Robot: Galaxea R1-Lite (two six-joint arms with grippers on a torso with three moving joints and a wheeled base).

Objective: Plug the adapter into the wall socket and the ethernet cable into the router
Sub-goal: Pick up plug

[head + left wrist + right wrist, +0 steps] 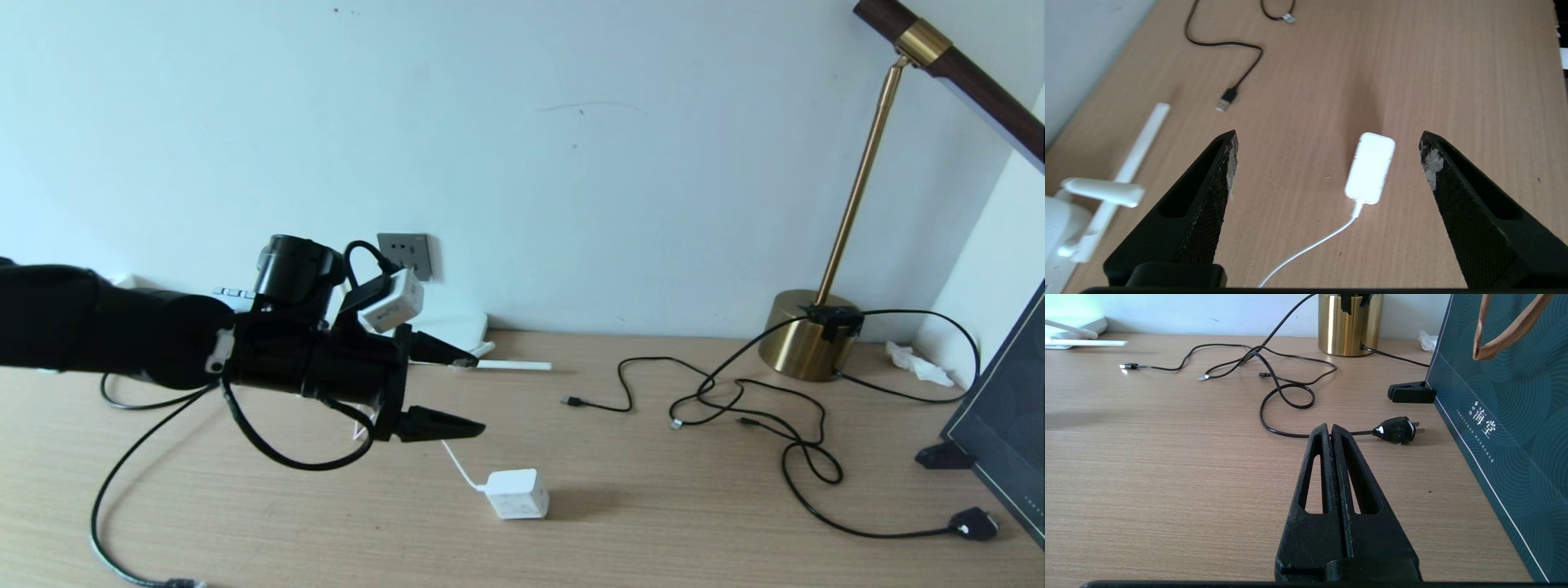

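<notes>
The adapter (517, 494), a small white cube with a thin white cord, lies on the wooden table. My left gripper (480, 393) hovers above and a little left of it, open and empty. In the left wrist view the adapter (1370, 167) shows between the spread fingers of the left gripper (1327, 134), nearer one of them. The dark-grey wall socket (406, 255) is on the wall behind the arm. Below it sits the white router (461, 322), partly hidden, with an antenna (514, 365) lying flat. A thick black ethernet cable (92, 518) curves along the front left. My right gripper (1329, 426) is shut and empty, low over the table.
Thin black cables with a USB plug (571, 401) sprawl over the table's right half. A black two-pin plug (976, 523) lies at the front right. A brass lamp (808, 335) stands at the back right and a dark bag (1004, 425) leans at the right edge.
</notes>
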